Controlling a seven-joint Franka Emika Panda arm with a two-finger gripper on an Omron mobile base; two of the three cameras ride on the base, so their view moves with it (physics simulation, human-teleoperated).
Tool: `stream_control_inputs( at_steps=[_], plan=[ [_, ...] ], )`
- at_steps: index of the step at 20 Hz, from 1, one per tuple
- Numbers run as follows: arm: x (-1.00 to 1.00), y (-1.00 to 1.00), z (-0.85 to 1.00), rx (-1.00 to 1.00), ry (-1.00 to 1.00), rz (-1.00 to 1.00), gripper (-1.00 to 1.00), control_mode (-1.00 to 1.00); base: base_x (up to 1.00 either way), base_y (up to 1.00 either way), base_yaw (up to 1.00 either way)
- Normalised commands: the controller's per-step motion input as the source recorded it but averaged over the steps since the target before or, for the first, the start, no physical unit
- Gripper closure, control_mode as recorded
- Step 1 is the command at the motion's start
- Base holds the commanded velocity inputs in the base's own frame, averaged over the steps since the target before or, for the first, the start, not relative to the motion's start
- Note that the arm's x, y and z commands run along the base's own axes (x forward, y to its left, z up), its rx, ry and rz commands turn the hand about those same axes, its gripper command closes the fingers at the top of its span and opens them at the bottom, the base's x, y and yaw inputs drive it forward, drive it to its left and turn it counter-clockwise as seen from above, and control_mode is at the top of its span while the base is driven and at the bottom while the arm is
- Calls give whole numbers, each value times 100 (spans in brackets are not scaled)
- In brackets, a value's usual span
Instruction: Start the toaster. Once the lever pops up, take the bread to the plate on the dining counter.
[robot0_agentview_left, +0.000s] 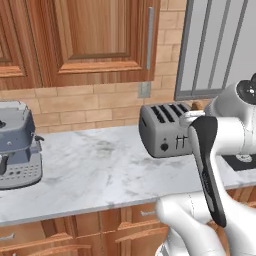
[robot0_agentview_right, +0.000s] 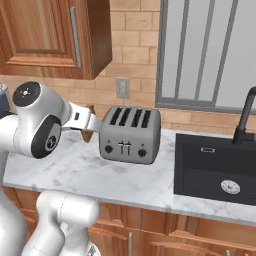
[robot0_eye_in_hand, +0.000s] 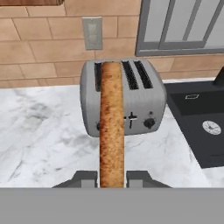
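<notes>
Bread (robot0_eye_in_hand: 111, 127) is clenched edge-on between the jaws of the gripper (robot0_eye_in_hand: 111, 179), lifted clear in front of the toaster (robot0_eye_in_hand: 124, 103) on the marble counter (robot0_eye_in_hand: 39, 131). It should be kept level and gripped firmly while being carried away from the toaster toward the plate.

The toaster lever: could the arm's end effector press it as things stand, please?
Probably not cleanly. The end effector is shut on the bread, which juts out ahead of it toward the toaster and would likely bump first. The lever itself is uncovered.
</notes>
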Motion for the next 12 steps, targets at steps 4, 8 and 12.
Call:
stream_control_inputs(
  at_steps=[4,8,12],
  plan=[
    [0,0,0,0,0,0,100,100,-50,41,11],
    [0,0,0,0,0,0,100,100,-58,44,19],
    [0,0,0,0,0,0,100,100,-52,37,30]
  ],
)
